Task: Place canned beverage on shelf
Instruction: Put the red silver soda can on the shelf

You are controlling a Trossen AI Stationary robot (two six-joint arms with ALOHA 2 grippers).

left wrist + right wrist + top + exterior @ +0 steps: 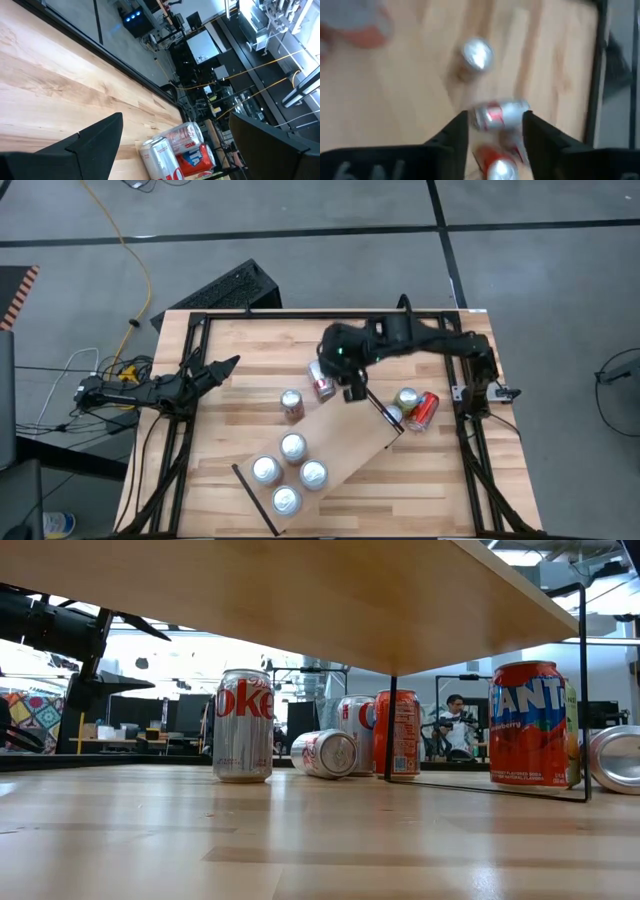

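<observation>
While the shelf (335, 448) lies slantwise on the tabletop (240, 420), its long axis runs from the black strip (256, 499) at the table's front edge up to the far strip (383, 408) toward the right arm's side. Four silver-topped cans (289, 472) stand upright on the shelf's nearer half, bunched together; its farther half is bare. In the low view the board shows as a raised wooden plank on thin black legs.

Just beyond the shelf's far long edge an upright can (291, 404) stands on the tabletop, and farther from the shelf a toppled can (320, 379) lies on its side. Past the shelf's far strip stand an upright can (407, 399) and, touching it, a red can (423, 411) on its side.

The right gripper (352, 387) hangs above the tabletop beside the toppled can, close to the shelf's far end; its wrist view shows the fingers (451, 134) spread apart, with that can seen between them. The left gripper (225, 366) waits well away from the shelf near the table's left rail, its fingers parted and holding nothing.
</observation>
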